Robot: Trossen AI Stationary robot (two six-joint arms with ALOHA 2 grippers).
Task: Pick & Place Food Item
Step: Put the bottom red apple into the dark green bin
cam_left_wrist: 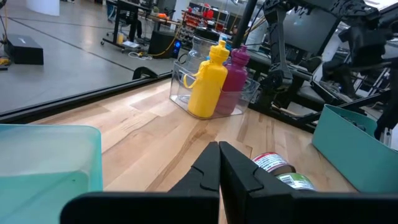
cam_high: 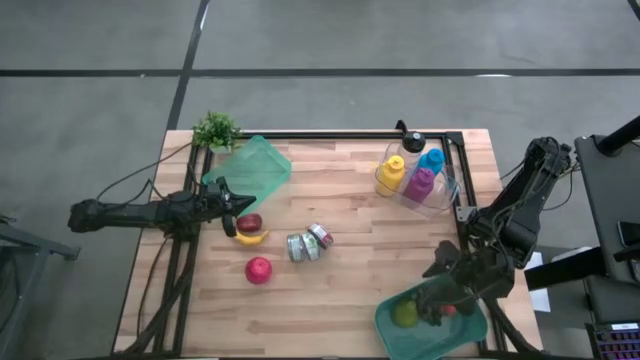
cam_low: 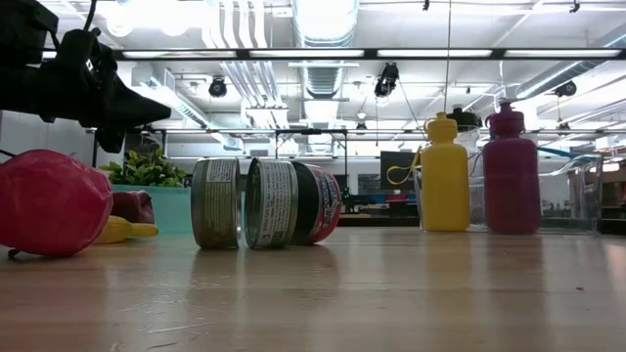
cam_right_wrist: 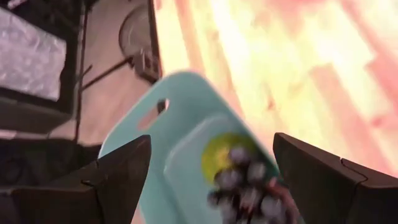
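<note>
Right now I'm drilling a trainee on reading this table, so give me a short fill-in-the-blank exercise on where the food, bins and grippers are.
1. The right gripper, fingers apart, hangs over the teal plastic bin at the table's near right, which holds a ____ apple and dark grapes.
2. The left gripper is ____.
3. The yellow banana lies against a dark red ____.
4. The clear bin holds ____ bottles.

Missing words: green; shut; apple; four

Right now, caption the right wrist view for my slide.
Open right gripper above the teal bin holding a green fruit and dark grapes.
</note>
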